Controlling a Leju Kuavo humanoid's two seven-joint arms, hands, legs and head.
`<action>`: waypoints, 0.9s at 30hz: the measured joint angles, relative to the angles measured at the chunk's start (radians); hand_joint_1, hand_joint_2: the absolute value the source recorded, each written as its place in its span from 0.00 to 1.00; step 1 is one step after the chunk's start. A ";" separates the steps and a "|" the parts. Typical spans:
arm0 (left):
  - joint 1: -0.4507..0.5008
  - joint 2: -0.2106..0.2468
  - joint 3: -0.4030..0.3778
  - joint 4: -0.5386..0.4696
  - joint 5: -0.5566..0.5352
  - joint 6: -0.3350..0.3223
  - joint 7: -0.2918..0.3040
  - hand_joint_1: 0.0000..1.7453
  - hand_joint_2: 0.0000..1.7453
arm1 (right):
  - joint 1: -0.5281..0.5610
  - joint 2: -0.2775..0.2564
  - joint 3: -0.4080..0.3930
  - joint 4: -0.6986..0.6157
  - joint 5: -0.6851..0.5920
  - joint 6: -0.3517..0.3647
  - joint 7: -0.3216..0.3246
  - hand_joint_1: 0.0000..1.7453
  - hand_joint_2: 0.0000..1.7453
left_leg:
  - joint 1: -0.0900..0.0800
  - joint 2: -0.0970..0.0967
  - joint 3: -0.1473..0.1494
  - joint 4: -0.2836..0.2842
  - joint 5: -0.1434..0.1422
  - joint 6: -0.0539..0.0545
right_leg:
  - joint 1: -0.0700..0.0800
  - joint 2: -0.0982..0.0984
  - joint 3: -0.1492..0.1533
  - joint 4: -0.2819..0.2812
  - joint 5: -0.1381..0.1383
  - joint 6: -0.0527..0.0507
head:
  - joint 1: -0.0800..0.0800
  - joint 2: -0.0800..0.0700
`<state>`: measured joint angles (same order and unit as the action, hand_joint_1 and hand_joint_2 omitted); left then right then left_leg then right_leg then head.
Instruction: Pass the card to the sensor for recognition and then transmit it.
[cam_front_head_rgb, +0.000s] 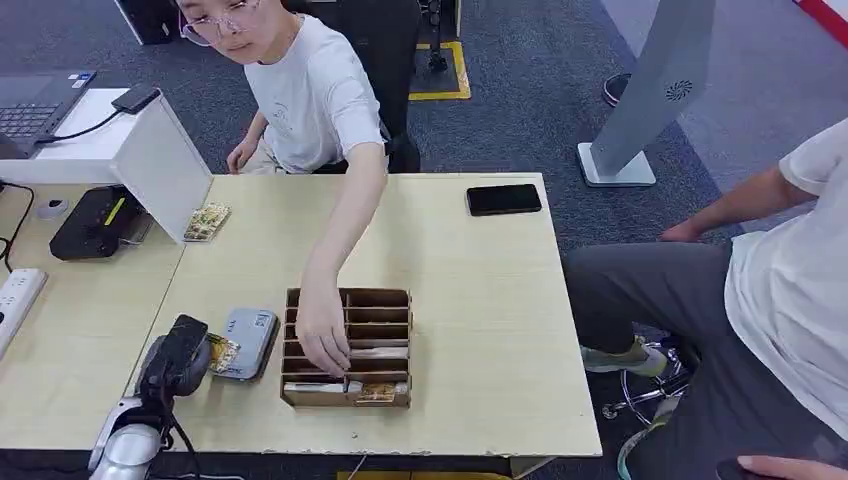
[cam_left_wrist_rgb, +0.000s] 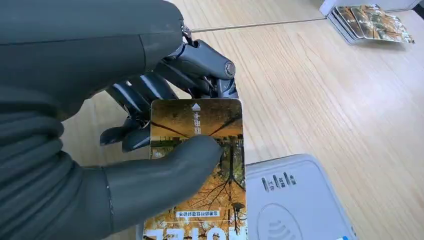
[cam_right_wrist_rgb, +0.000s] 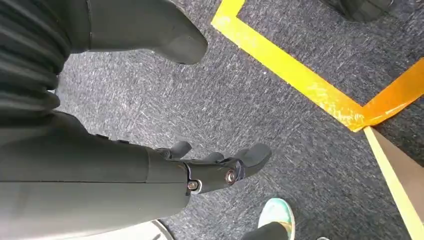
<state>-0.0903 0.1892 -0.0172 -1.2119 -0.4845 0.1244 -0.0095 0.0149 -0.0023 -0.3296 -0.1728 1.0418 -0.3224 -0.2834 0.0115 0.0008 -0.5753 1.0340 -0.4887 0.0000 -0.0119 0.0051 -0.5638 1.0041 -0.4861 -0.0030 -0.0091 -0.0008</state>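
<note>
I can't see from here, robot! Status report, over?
Left hand grips card above grey sensor. Right hand hangs open over carpet. Person's hand reaches into card box beside sensor. Over.

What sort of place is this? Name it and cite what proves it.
Probably an office or lab set up for testing: grey carpet with yellow floor tape, a laptop on a side desk, and a card reader on the wooden table.
</note>
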 joint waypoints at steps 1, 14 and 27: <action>-0.002 -0.002 0.000 0.003 -0.010 0.001 0.002 1.00 1.00 | 0.000 0.000 0.000 0.000 0.003 0.000 0.000 0.00 1.00 | 0.000 0.000 0.000 0.000 0.000 0.000 | 0.000 0.000 0.000 0.000 0.000 0.000 | 0.000 0.000; -0.005 -0.019 0.000 0.016 -0.127 0.025 0.012 1.00 1.00 | -0.003 0.004 0.000 0.000 0.012 0.001 0.000 0.00 1.00 | 0.000 0.000 0.001 0.000 0.000 0.000 | 0.000 0.000 0.001 0.000 0.000 0.000 | 0.000 0.000; 0.002 -0.042 0.008 0.017 0.048 -0.084 -0.041 1.00 1.00 | -0.003 0.004 -0.004 0.000 0.016 -0.002 -0.003 0.00 1.00 | 0.000 -0.001 0.001 0.000 0.000 0.000 | 0.000 -0.002 0.001 0.000 0.000 0.000 | 0.000 0.000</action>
<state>-0.0881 0.1469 -0.0092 -1.1952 -0.4360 0.0401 -0.0507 0.0124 0.0019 -0.3334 -0.1728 1.0574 -0.3246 -0.2865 0.0113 -0.0003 -0.5747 1.0340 -0.4886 0.0001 -0.0119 0.0031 -0.5623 1.0041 -0.4861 -0.0030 -0.0092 -0.0008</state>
